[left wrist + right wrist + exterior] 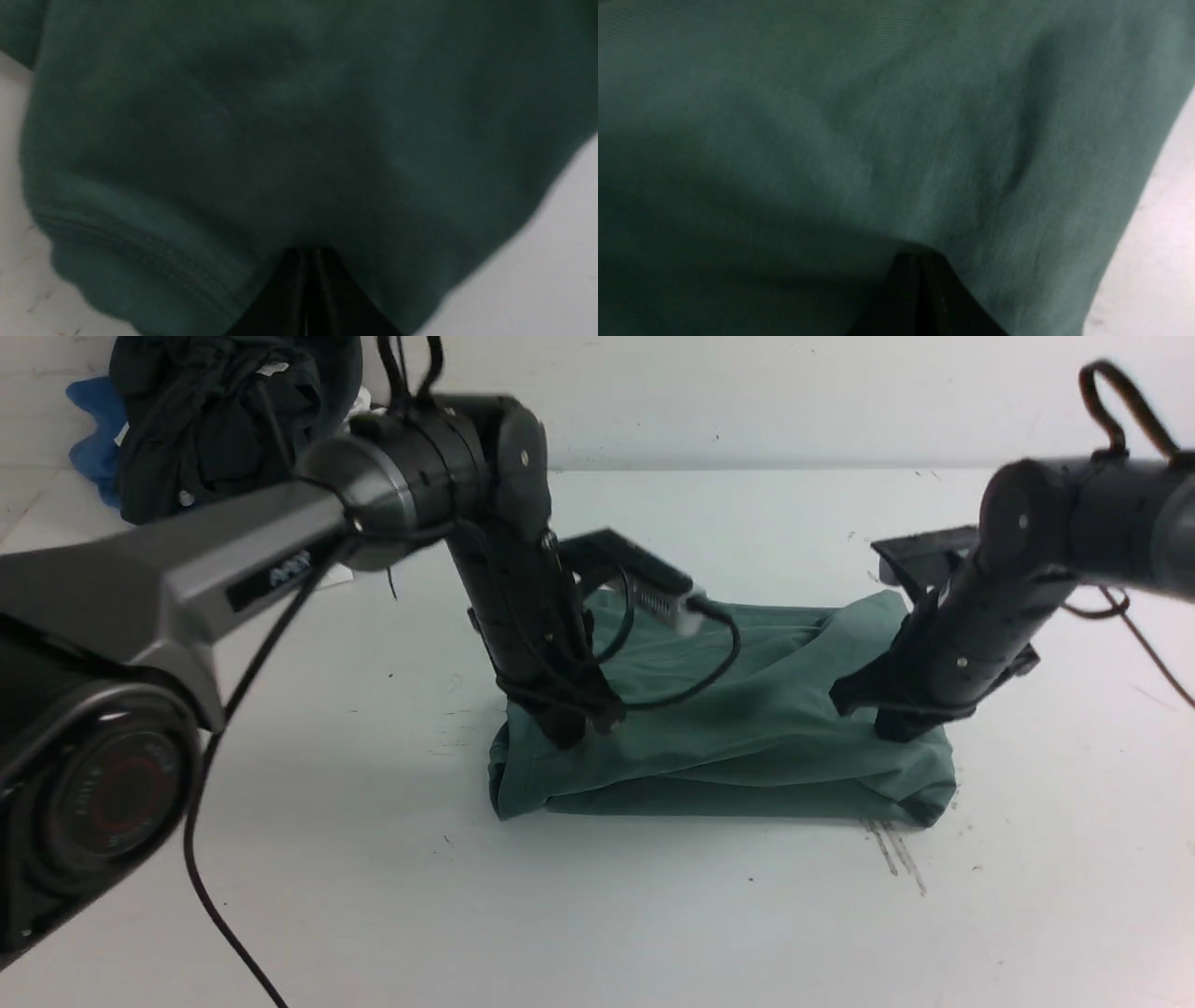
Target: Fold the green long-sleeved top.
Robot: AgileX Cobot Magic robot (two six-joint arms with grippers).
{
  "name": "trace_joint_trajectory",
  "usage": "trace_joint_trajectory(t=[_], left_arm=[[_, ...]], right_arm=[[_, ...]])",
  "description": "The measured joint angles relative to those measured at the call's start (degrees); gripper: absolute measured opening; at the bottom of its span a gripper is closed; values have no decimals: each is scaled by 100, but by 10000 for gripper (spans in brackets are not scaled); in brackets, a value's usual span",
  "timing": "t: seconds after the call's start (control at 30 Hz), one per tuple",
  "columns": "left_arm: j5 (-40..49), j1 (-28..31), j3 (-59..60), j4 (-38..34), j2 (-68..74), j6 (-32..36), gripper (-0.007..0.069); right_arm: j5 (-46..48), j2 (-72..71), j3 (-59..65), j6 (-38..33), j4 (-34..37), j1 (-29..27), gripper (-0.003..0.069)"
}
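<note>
On the white table (653,915), near its middle, the green long-sleeved top (738,737) lies bunched into a low folded heap; its neck, label and chest print cannot be made out. From the front, both sets of fingertips are visible against the cloth, closed on nothing. The left gripper (309,254) comes down at the heap's left near corner, and its wrist view shows the jaws pressed together with the green fabric lying beneath their tips and a stitched hem running beside them. The right gripper (919,258) stands at the right end, jaws likewise together, holding nothing. Only the front view shows the dark garment pile (219,415) and a blue one (93,439) at the far left.
</note>
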Motion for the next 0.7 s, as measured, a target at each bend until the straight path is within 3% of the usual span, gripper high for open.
trace_joint_trajectory(t=[0.17, 0.33, 0.7], left_arm=[[41, 0, 11, 26, 312, -89, -7], [141, 0, 23, 45, 112, -89, -7], [362, 24, 45, 380, -2334, -226, -7]], right_arm=[[-616, -75, 414, 0, 78, 0, -14], [-435, -357, 349, -114, 78, 0, -14], [-1051, -1912, -17, -415, 34, -7, -14]])
